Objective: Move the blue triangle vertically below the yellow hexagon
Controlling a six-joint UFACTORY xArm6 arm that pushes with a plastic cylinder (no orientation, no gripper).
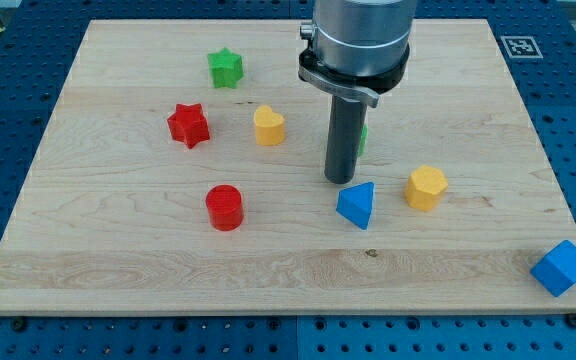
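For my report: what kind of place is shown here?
Probably a robotics lab bench: a wooden board on a blue perforated table, a printed marker tag, and my tip just behind the blue triangle.

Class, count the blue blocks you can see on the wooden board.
2. The blue triangle sits just in front of my tip, left of the yellow hexagon. The blue cube overhangs the board's bottom-right corner. The rod could hide others.
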